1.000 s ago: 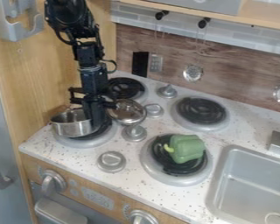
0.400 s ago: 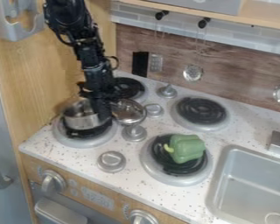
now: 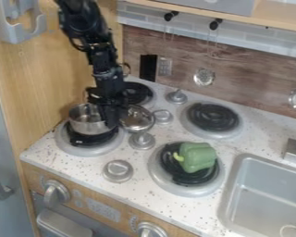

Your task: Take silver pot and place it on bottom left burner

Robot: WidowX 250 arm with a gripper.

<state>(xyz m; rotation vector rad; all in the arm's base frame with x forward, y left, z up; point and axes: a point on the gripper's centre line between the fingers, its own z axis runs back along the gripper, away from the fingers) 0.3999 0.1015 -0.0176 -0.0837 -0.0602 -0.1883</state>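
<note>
One silver pot (image 3: 87, 120) is over the bottom left burner (image 3: 78, 150), set toward the back of the coil, though I can't tell if its base has full contact. Its mouth faces up and the body looks pretty much upright. It's round and squat, wider than it is deep, so there's no real lengthwise direction in the bowl itself; the central axis runs roughly straight up and down. Which way any handle points, no clue, because the black gripper (image 3: 110, 121) covers the right side of the pot.

The gripper hangs down right at that side. Can't tell whether it's open or closed, or if it has a hold on the pot.

Just to the gripper's right is a shiny round lid-like piece (image 3: 137, 118), pretty snug in there, with a grey pedestal-shaped knob (image 3: 141, 140) below it. Left of the pot you've got a wooden side panel (image 3: 54, 76). The back left burner (image 3: 138, 89) is partly behind the arm. Over on the bottom right burner (image 3: 175, 189) sits a green pepper (image 3: 199, 158), stem toward the left. Then there's the back right burner (image 3: 213, 117), a flat round knob (image 3: 118, 171) up front, and the sink (image 3: 225, 208) at the right edge.
</note>
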